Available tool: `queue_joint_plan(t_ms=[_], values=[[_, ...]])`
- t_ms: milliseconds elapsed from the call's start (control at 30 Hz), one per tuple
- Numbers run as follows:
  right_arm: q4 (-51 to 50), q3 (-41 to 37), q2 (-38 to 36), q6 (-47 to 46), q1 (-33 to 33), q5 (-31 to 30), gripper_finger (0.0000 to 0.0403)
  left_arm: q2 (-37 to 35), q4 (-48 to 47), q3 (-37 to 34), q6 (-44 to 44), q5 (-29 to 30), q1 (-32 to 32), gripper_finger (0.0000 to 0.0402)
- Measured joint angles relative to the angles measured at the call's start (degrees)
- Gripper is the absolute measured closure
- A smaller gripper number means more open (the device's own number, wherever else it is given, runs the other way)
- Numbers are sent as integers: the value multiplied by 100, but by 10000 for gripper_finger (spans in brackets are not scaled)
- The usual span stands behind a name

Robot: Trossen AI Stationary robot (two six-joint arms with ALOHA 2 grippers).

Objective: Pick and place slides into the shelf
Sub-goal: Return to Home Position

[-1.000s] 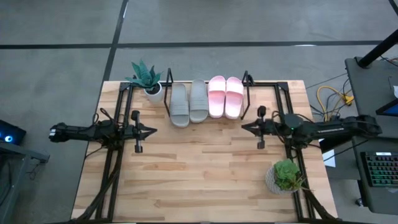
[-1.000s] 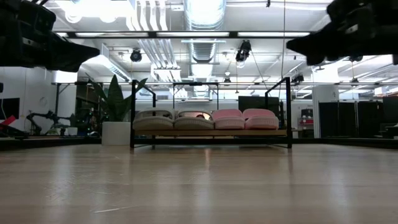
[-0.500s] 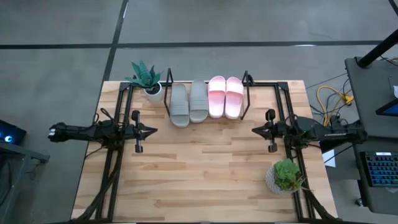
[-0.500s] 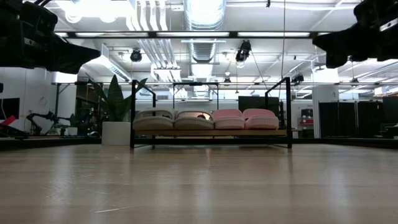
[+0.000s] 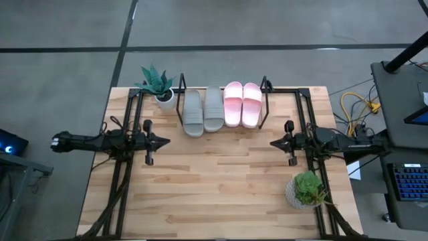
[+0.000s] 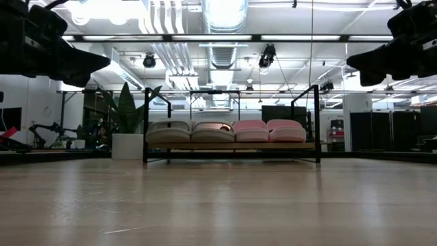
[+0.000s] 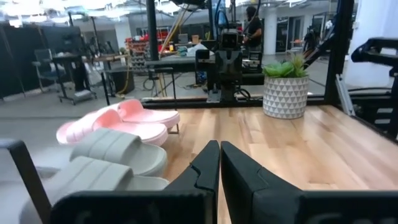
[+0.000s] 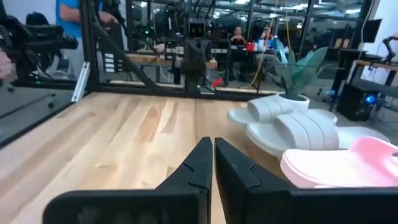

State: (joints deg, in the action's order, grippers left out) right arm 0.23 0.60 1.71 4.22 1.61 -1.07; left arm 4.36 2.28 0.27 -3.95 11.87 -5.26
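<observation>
Though indoors, wooden table (image 5: 221,187), shelf (image 6: 232,145), ceiling ducts (image 6: 225,17)

Two pink slides (image 5: 242,104), two grey-green slides (image 5: 192,112), one shelf (image 6: 232,145), two potted plants (image 5: 306,188)

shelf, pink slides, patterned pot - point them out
shelf (image 6: 232,145), low view, front edge of the board
pink slides (image 5: 233,102), high view, middle of one slide
patterned pot (image 7: 285,96), left wrist view, its front wall

r. wrist view: pink slide (image 8: 348,165) cut off by pic edge. l. wrist view: nearest grey slide (image 7: 87,177) partly hidden behind left gripper (image 7: 219,147).
</observation>
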Motion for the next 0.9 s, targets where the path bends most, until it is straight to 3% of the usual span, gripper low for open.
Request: queue_joint_plan(t_ms=[467, 900], values=[[9, 0, 64, 333, 0, -49, 394, 71, -3, 0, 212, -93, 0, 402], [7, 2, 64, 5, 0, -47, 394, 112, 26, 0, 208, -107, -2, 402]])
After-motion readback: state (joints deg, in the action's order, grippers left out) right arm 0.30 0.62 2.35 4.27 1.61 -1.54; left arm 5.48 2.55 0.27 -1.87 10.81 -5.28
